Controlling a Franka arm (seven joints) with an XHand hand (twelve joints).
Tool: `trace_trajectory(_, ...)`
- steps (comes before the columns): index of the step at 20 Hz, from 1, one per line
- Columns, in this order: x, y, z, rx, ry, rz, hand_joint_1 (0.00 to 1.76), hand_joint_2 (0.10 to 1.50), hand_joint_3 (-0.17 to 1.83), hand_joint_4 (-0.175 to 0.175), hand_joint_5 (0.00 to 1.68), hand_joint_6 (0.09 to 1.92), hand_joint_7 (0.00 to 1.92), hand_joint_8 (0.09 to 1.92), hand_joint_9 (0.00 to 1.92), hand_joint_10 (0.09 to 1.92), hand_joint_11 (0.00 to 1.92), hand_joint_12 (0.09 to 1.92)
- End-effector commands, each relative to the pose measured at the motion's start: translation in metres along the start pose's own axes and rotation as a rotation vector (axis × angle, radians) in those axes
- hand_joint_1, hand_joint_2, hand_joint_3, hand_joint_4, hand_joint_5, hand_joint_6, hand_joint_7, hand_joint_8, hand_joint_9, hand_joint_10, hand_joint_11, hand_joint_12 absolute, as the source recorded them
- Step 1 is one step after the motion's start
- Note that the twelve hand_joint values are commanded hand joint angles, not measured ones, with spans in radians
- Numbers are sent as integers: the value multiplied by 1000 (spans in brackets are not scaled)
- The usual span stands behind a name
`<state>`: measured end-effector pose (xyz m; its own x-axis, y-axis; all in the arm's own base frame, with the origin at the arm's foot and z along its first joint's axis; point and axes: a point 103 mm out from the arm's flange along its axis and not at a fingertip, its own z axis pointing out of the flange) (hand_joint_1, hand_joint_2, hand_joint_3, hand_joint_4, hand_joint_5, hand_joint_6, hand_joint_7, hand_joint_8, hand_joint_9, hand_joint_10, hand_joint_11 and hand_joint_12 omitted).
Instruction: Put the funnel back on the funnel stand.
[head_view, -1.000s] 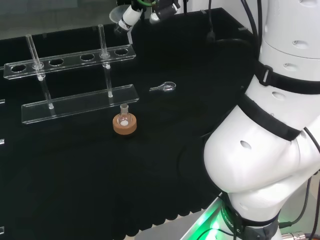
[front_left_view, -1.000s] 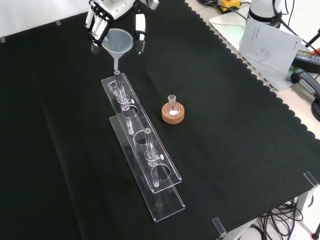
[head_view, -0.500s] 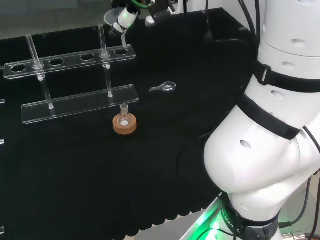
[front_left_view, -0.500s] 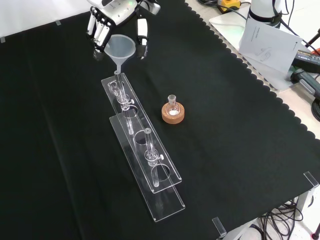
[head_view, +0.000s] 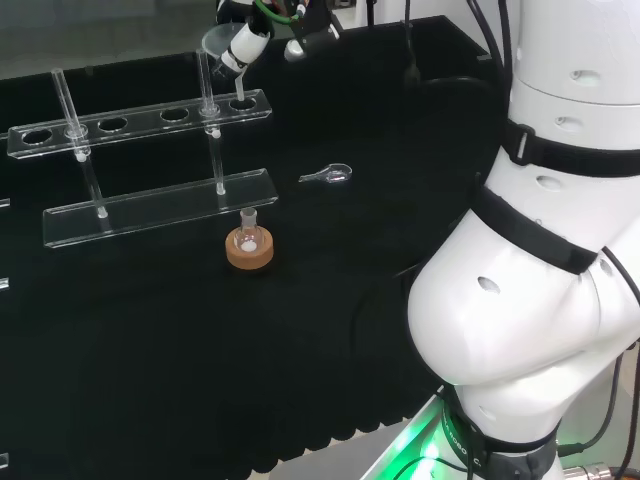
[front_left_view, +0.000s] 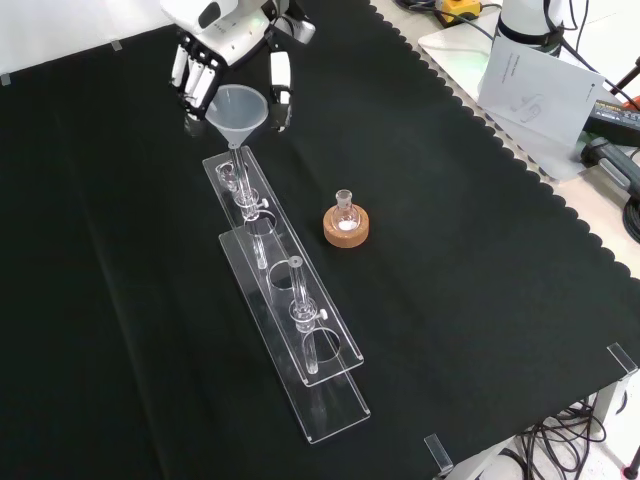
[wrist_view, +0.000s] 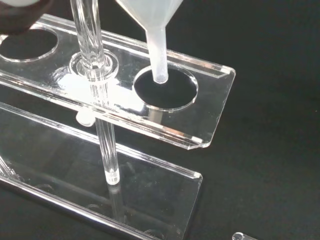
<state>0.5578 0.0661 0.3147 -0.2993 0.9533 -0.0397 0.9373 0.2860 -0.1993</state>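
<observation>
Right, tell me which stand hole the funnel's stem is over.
The end hole of the stand, beside the post; the funnel stem hangs over it.

I see my black and white hand (front_left_view: 232, 50) at the front view's top, fingers curled downward, pinching round the translucent white plastic funnel (front_left_view: 237, 108).

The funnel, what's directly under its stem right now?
Under the funnel stem is the end hole of the funnel stand top plate, with the tip at the opening. Through the hole shows the black table cloth. The hand holds the funnel.
</observation>
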Motion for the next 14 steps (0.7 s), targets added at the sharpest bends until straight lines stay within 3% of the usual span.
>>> trace_trajectory(1, -3, 9, 13, 20, 11, 0, 735, 768, 470, -19, 636, 361, 822, 647, 1195, 424, 741, 1200)
trace_trajectory(8, -11, 13, 31, 54, 29, -7, 730, 764, 470, -20, 620, 361, 813, 646, 1184, 422, 734, 1202)
trace_trajectory(14, -10, 12, 32, 50, 26, -11, 705, 723, 458, -29, 497, 281, 637, 664, 997, 413, 675, 1230)
